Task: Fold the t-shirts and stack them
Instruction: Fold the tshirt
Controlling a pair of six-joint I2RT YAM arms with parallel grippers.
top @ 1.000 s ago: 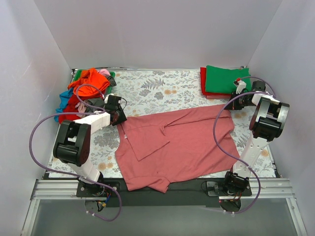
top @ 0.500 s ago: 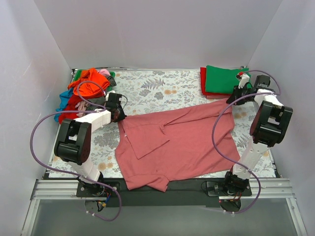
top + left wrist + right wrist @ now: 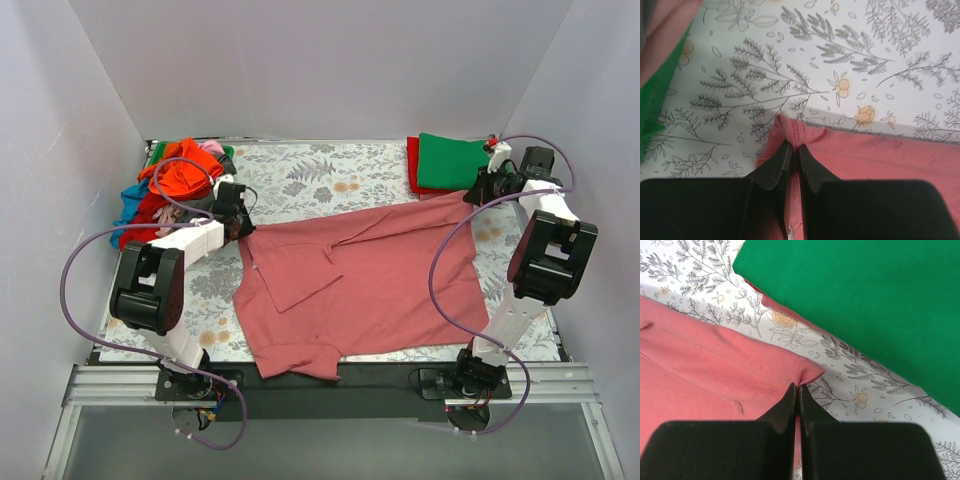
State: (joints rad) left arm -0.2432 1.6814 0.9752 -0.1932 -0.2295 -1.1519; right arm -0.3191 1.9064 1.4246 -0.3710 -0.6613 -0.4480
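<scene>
A large dusty-rose t-shirt (image 3: 370,285) lies spread over the middle of the table, partly folded. My left gripper (image 3: 243,230) is shut on its far left corner (image 3: 795,132), the cloth pinched between the black fingers (image 3: 774,167). At the far right my right gripper (image 3: 470,197) is shut on the shirt's other far corner (image 3: 807,372). A folded green t-shirt (image 3: 455,160) rests on a folded red one (image 3: 413,172) at the back right, and it fills the upper part of the right wrist view (image 3: 865,300).
A heap of unfolded t-shirts (image 3: 170,185), orange, red, blue, grey and pink, lies at the back left. The floral table covering (image 3: 320,180) shows between heap and stack. White walls close in three sides. A black rail (image 3: 390,375) runs along the near edge.
The left gripper has closed on the shirt's left corner. The right gripper has carried its corner back and to the right, toward the green stack, pulling the far edge straighter.
</scene>
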